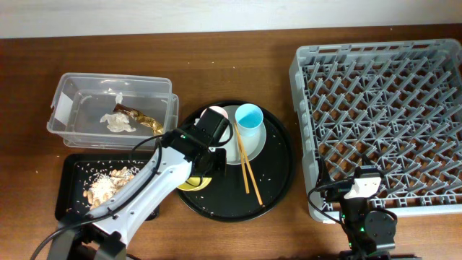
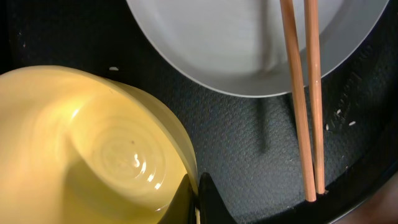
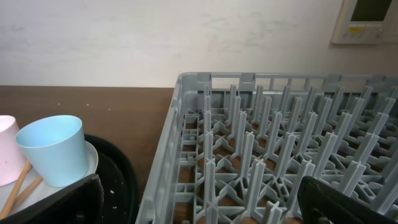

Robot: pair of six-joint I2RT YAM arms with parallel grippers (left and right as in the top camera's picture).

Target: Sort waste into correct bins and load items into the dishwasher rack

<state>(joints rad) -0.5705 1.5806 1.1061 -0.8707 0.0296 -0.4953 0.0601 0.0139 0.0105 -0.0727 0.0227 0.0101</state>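
Note:
My left gripper (image 2: 198,202) is shut on the rim of the yellow bowl (image 2: 87,149), over the round black tray (image 1: 278,170); the bowl also shows under the arm in the overhead view (image 1: 193,184). The grey-white plate (image 1: 254,141) holds the blue cup (image 1: 248,119) and wooden chopsticks (image 1: 244,160). The pink cup (image 3: 7,149) stands beside the blue cup (image 3: 55,149). The tissue (image 1: 118,123) and gold-brown wrapper (image 1: 141,115) lie in the clear tub (image 1: 65,108). Food scraps (image 1: 108,185) lie in the shallow black tray (image 1: 68,173). My right gripper (image 3: 199,199) is open at the grey rack's (image 1: 382,123) front left corner.
The rack (image 3: 261,143) fills the right of the table, its upright pegs empty. White grains are scattered on the round tray (image 2: 249,143). A white wall runs along the back edge of the table.

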